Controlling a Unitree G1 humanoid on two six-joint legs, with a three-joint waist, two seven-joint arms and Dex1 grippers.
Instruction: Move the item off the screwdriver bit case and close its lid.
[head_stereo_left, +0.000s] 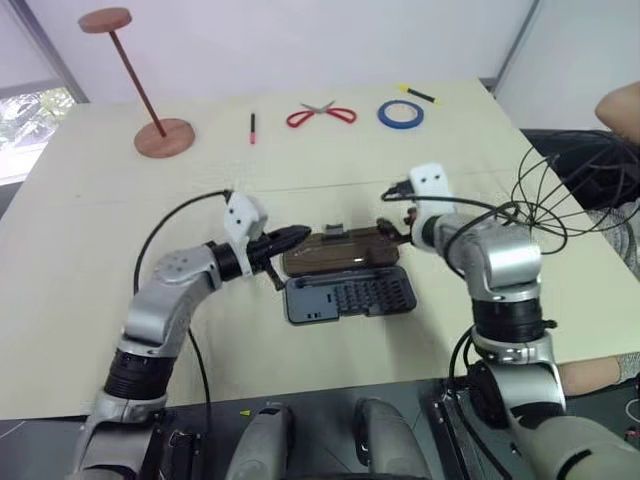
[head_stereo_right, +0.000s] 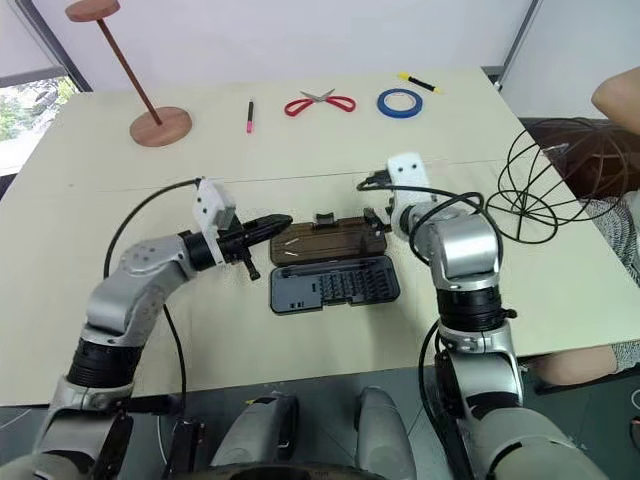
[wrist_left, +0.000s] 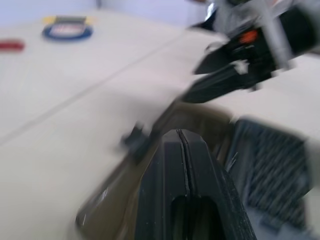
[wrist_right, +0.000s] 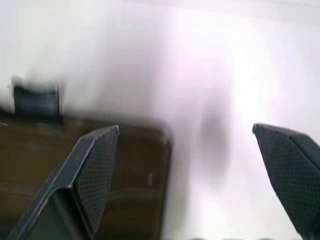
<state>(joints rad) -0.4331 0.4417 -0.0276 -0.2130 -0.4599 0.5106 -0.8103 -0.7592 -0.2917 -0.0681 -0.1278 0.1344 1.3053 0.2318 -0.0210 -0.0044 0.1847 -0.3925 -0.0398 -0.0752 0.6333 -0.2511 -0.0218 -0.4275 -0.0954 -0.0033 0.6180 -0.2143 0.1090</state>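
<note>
The screwdriver bit case (head_stereo_left: 345, 297) lies open in the middle of the table, its dark grey tray with rows of bits nearest me. The brown lid (head_stereo_left: 338, 255) lies flat behind the tray, latch tab (head_stereo_left: 333, 231) on its far edge. My left gripper (head_stereo_left: 298, 236) is shut and hovers level over the lid's left end. My right gripper (wrist_right: 185, 128) is open, fingers (wrist_right: 95, 165) wide apart above the lid's right corner, holding nothing. The item (head_stereo_right: 545, 185), a black wire cage, sits at the table's right edge, off the case.
At the far side of the table lie red scissors (head_stereo_left: 320, 114), a blue tape roll (head_stereo_left: 400, 113), a red pen (head_stereo_left: 252, 128) and a yellow marker (head_stereo_left: 418, 95). A brown stand (head_stereo_left: 160, 135) rises at the far left. A person's arm (head_stereo_right: 615, 95) shows beyond the cage.
</note>
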